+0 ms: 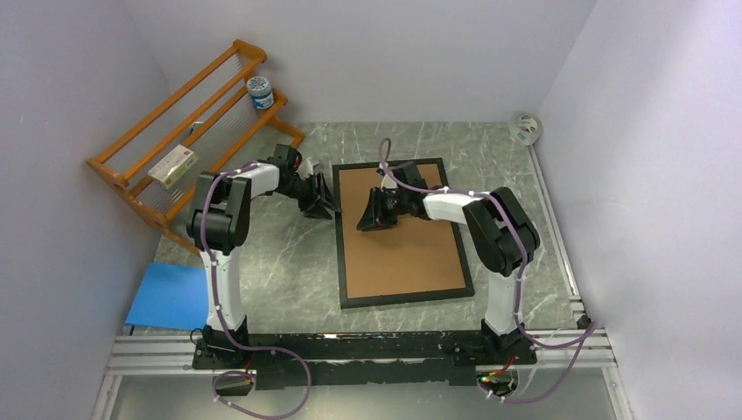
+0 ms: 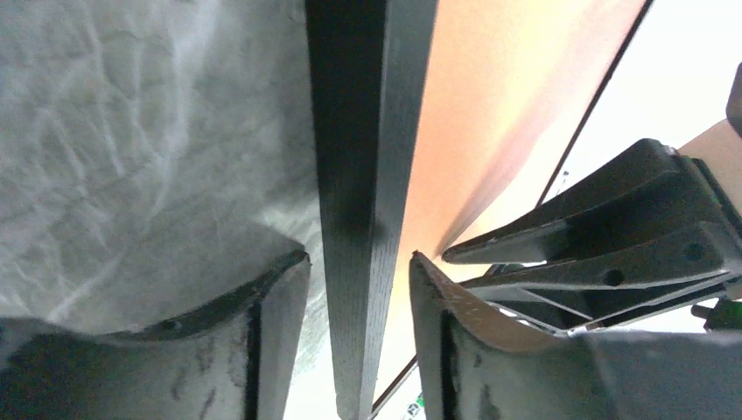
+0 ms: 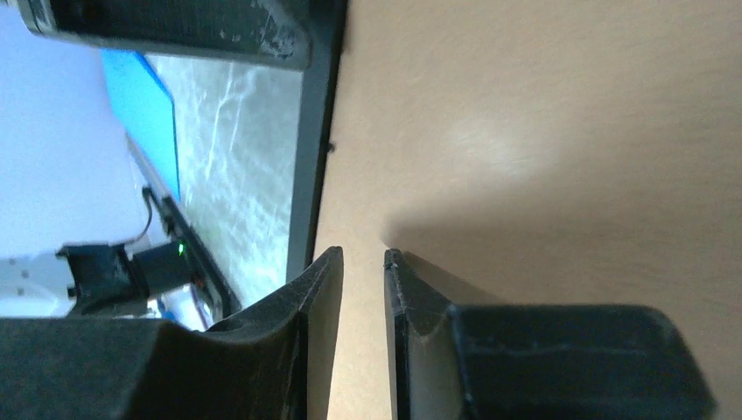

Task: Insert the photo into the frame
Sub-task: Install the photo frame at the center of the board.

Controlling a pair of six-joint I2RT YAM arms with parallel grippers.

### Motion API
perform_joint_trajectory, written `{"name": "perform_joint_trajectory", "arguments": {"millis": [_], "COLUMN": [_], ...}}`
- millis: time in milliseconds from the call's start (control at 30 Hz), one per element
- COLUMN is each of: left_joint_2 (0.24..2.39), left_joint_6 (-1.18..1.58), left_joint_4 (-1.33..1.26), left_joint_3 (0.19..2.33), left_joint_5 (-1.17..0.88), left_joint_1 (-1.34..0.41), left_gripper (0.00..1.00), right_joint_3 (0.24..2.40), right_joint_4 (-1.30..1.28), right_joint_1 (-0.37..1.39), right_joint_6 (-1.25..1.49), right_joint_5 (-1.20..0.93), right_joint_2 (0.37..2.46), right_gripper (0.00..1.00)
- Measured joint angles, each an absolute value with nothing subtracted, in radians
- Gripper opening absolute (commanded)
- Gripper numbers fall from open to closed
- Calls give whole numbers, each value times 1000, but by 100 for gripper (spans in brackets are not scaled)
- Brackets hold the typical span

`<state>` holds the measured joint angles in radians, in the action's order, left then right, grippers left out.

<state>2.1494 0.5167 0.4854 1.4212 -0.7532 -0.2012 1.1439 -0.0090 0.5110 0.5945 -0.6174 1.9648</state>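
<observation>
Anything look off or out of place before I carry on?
Nothing spilled or damaged. The frame lies slightly skewed to the edges of the table, and only the brown backing board shows inside it; the photo is not visible in any view, perhaps hidden beneath.

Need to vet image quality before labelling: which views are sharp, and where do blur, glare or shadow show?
Top external: sharp and evenly lit. Left wrist: the frame rail and backing board are fairly sharp, upper right corner washed out white. Right wrist: board out of focus, with a pale glare patch and a shadow beside the right pincer.
</observation>
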Motion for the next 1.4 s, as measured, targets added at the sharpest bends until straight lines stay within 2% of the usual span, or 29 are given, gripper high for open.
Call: {"name": "perform_joint_trajectory", "arguments": {"millis": [67,367,600,1067,1400], "left_joint_2": [2130,2094,2075,2074,2075], "left_joint_6": [510,514,519,539,538], "left_joint_4": [455,369,384,442,485], "left_joint_3": [1394,1269,1275,1303,1328], "left_joint_5": [-769,-824,-781,-733,-697], "left_joint_1": [-202,-204,-218,-232,-241], "left_gripper": [56,32,22,18,15], "right_joint_3": [1133,1119,1133,1201,1181], "right_joint_4": [-12,-13,-58,-171,-151], "right_joint_1": [519,622,677,673,660], "right_joint_6": [574,562,564,563,533], "right_joint_5": [-664,-825,-873,-896,-905], "right_joint_2": [1960,1960,1992,2059,2061], "right_gripper": [28,20,19,13,7]}}
